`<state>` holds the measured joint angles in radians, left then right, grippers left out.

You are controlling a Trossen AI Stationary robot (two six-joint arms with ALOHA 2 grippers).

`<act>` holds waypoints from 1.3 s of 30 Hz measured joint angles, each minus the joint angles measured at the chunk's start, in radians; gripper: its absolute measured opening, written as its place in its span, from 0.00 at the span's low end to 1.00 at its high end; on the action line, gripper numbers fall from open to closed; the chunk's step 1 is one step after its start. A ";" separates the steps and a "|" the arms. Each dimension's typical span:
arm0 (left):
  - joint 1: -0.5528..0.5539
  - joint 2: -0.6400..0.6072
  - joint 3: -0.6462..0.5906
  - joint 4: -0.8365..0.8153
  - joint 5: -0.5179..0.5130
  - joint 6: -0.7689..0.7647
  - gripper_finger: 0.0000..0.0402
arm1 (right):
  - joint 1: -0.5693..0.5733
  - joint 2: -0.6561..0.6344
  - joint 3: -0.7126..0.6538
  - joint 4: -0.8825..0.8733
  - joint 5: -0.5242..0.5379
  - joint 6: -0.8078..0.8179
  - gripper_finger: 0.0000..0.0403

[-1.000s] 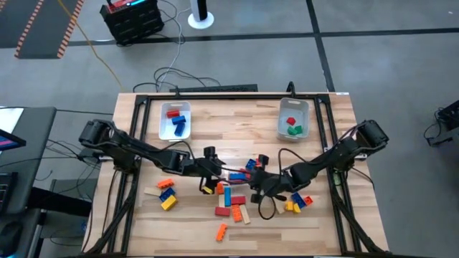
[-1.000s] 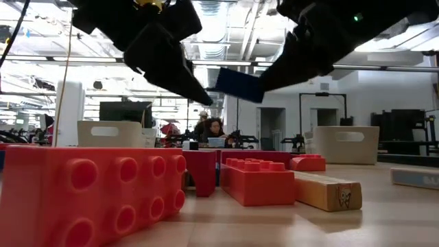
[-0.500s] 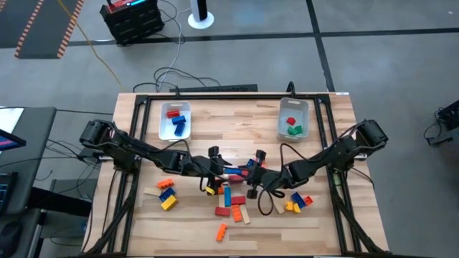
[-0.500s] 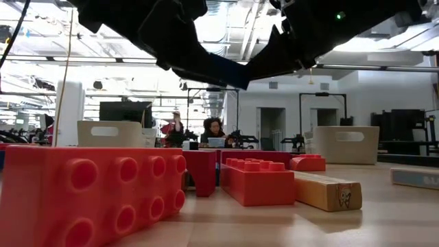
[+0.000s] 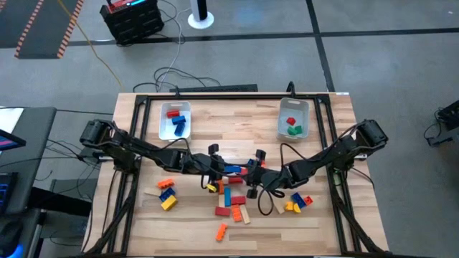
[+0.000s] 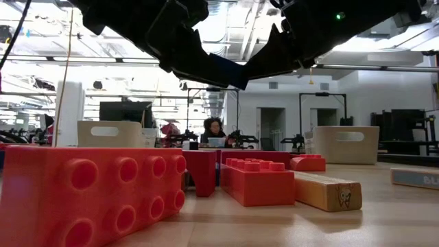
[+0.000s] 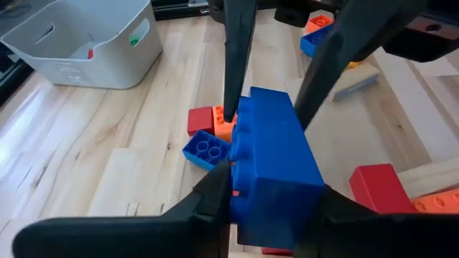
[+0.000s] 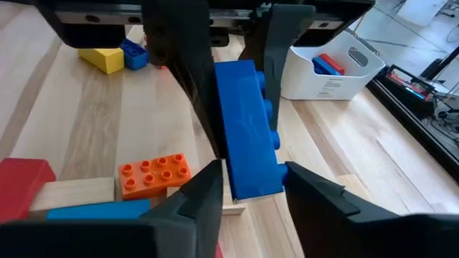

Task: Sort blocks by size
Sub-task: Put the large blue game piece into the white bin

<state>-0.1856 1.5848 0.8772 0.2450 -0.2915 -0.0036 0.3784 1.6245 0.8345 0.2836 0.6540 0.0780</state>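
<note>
Handover of a long blue block (image 5: pixel 234 170) above the centre of the table (image 5: pixel 237 122), high view: the left gripper (image 5: pixel 217 166) grips one end and the right gripper (image 5: pixel 251 172) has opened around the other, only the left fingers closed against the block's sides, as both wrist views confirm (image 7: pixel 276 168) (image 8: pixel 246 136). The block hangs clear of the loose blocks (image 5: pixel 231 201) scattered below centre; the left bin (image 5: pixel 174 120), upper left, holds red and blue bars, and the right bin (image 5: pixel 293 119), upper right, holds red and green pieces. Risk: with only the left gripper clamped, any pull by the right arm before its fingers are clear could twist the block or drag it out of the grip, likely dropping it into the pile beneath; a release by the left gripper now would have the same result. Compared with half a second ago the arms and block are almost unmoved; compared with one second ago, the block was carried by the right gripper alone, with the left gripper closing in from the picture's left.
</note>
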 joint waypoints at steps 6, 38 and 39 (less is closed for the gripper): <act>0.015 -0.106 0.000 -0.192 -0.034 0.000 0.20 | 0.002 -0.036 0.000 -0.143 -0.003 0.051 0.53; 0.802 -0.148 0.010 -1.000 -0.187 0.026 0.37 | 0.000 -0.049 0.000 -0.230 -0.069 0.105 0.54; 0.799 -0.156 0.021 -1.002 -0.188 0.034 0.39 | -0.002 -0.049 0.000 -0.237 -0.091 0.114 0.54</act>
<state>0.6137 1.4287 0.8984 -0.7568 -0.4793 0.0303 0.3763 1.5757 0.8349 0.0462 0.5632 0.1920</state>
